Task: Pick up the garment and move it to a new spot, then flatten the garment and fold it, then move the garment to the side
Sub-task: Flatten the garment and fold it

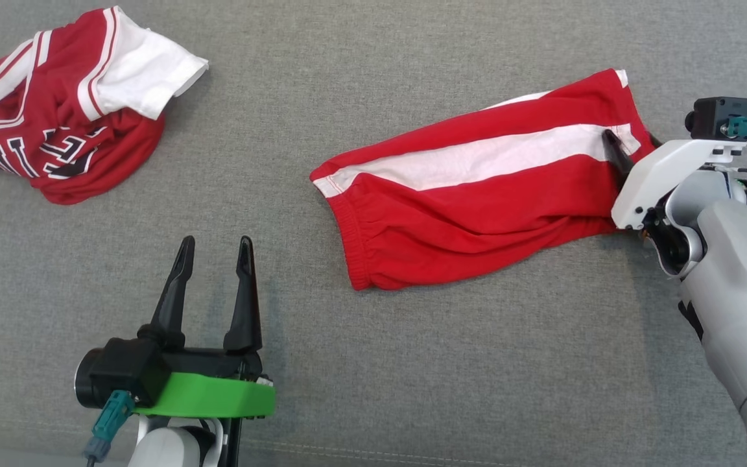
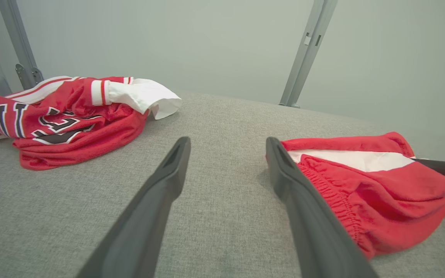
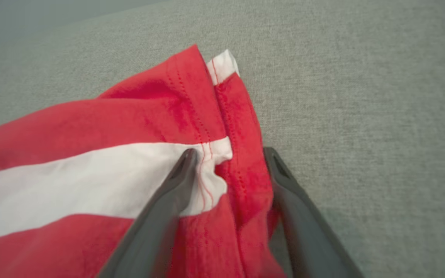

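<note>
Grey fabric bench (image 1: 373, 65): red shorts (image 1: 477, 214); right claw (image 3: 230, 152), released, straddles hem; pinch both layers. Left claw (image 1: 216, 243) released.

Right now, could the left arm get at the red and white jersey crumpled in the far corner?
Probably yes. The left gripper is open and empty, and only bare grey cushion lies between it and the jersey; the shorts sit off to the right.
</note>
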